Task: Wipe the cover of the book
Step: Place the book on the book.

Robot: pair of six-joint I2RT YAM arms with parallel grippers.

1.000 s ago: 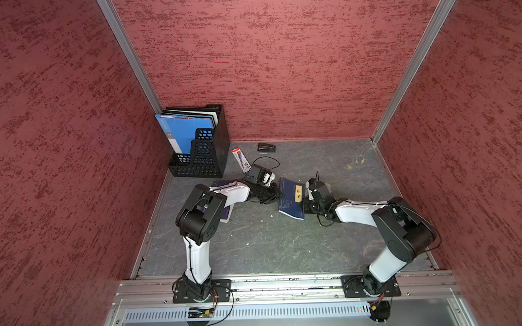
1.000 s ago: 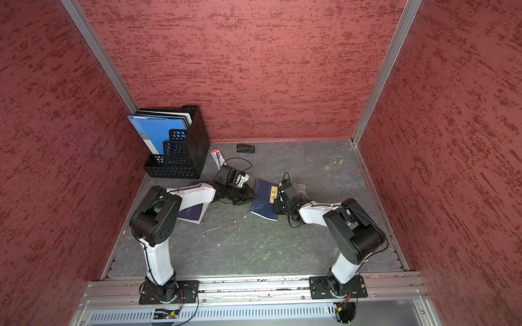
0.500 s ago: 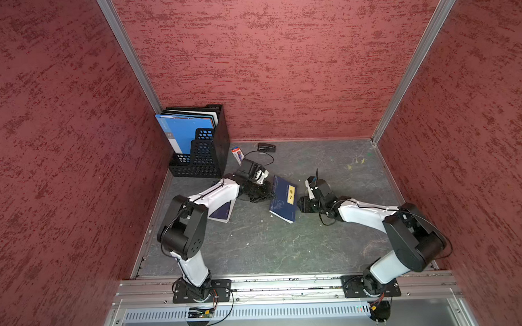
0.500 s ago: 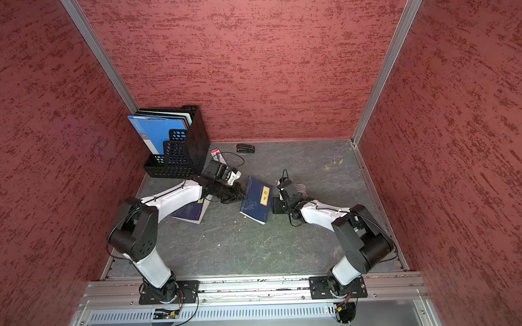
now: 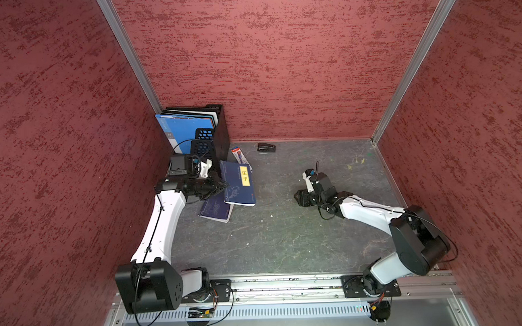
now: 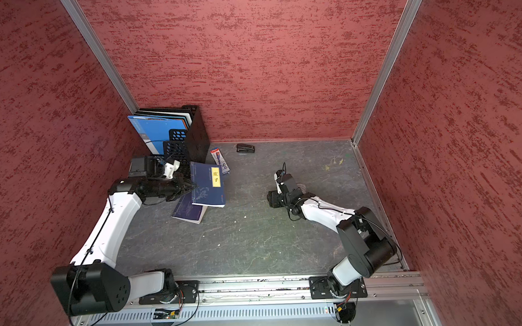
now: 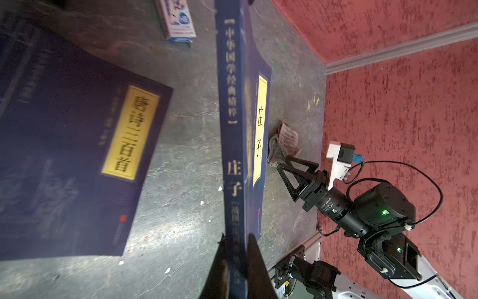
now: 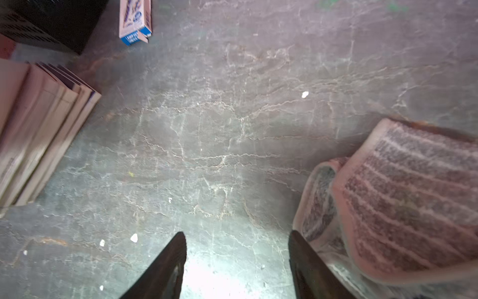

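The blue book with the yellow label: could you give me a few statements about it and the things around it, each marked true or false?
1. The left pincer is shut on the spine of the blue book. True.
2. The right pincer grips the cloth. False: its jaws stand open with nothing between them, and the cloth lies beside it on the table.
3. A second dark book lies on the table next to the held one. True.
4. The stapler sits inside the file rack. False: it lies on the table by the back wall, apart from the rack.
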